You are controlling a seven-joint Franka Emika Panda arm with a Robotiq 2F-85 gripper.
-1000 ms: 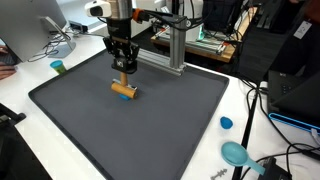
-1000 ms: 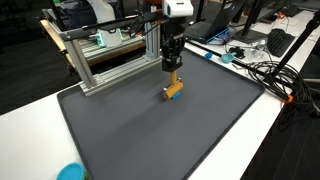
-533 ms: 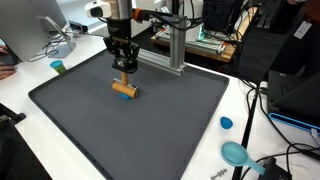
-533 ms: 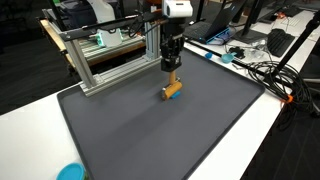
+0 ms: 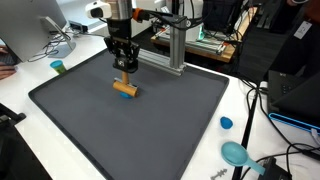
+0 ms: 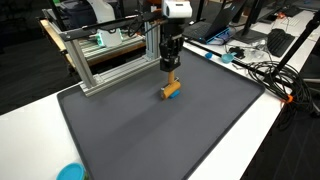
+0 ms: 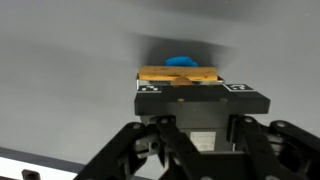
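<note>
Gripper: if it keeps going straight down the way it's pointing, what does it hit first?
Likely the blue piece lying on the dark mat directly below; the orange piece in the gripper would touch it first. Gap unclear.

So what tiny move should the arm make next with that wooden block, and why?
Probably ease down only if there is still a gap, otherwise stay put and open the jaws. The gripper holds a wooden block right at a blue piece lying on the dark mat, and the gap is unclear; letting go with a gap left would drop it.

In the wrist view the wooden block (image 7: 180, 75) hides most of the blue piece (image 7: 182, 61) beyond it.
</note>
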